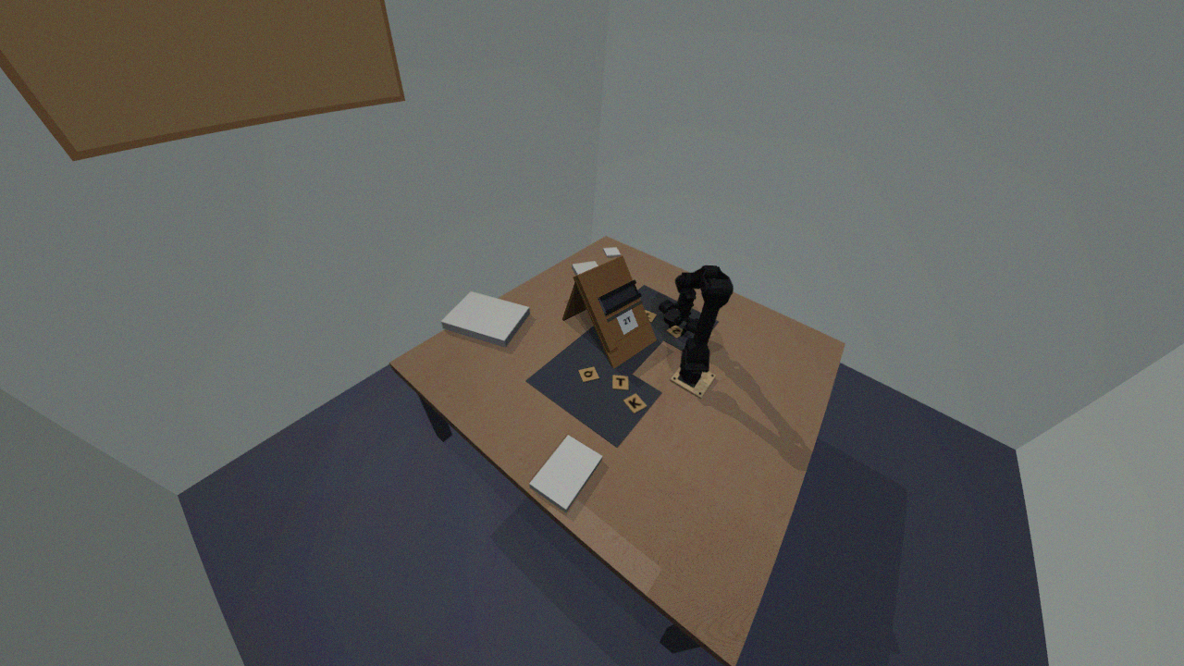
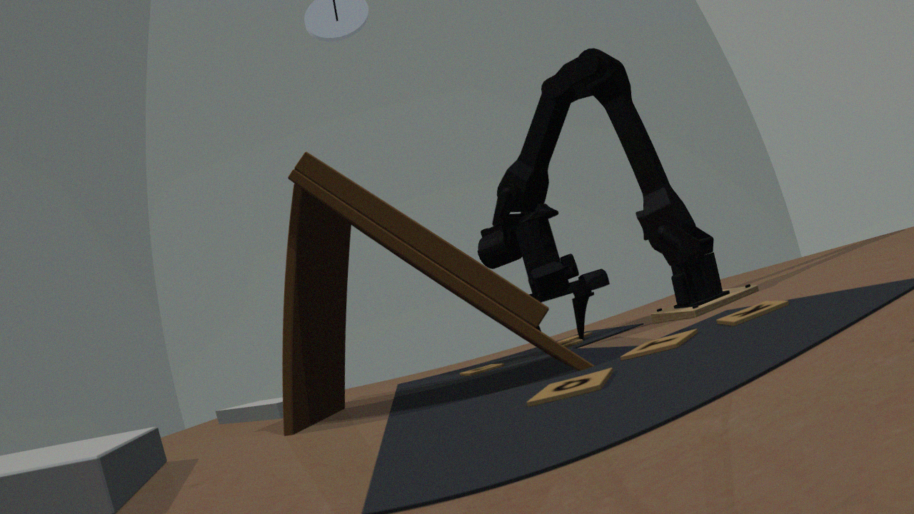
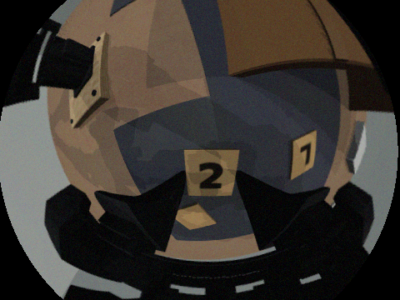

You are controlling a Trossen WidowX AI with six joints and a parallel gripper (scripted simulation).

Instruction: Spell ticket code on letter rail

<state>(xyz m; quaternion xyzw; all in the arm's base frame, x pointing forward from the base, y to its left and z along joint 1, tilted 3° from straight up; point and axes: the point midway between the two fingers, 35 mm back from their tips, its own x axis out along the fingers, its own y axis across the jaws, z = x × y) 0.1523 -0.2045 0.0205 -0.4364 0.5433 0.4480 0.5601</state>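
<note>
Off the board's [image 3: 267,12] lower edge, on the side facing the arm, the dark mat [image 3: 167,139] carries the tile that matters. Read left to right in the wrist view, the arm's base plate [image 3: 89,80] sits far left of the board. Then comes the "2" tile [image 3: 212,173], just below the board's foot. The "7" tile [image 3: 303,155] lies to its right, nearer the board's corner. The gripper [image 3: 212,190] is down at mat level with one finger on each side of the "2". The jaws stand partly open and their line of closure runs across the tile's left and right edges. The tile is square, so it has no long axis to favour. Whether the fingertips already press its edges cannot be told; I judge it not yet gripped. A further tile [image 3: 195,218] shows lower between the fingers, its face unreadable. On the board's face, the ticket [image 1: 626,320] appears to read 2T, below a dark rail [image 1: 618,296] that looks unfilled. On the board's other side lie the "O" [image 1: 588,374], "T" [image 1: 620,380] and "K" [image 1: 634,403] tiles, well apart from the gripper.
</note>
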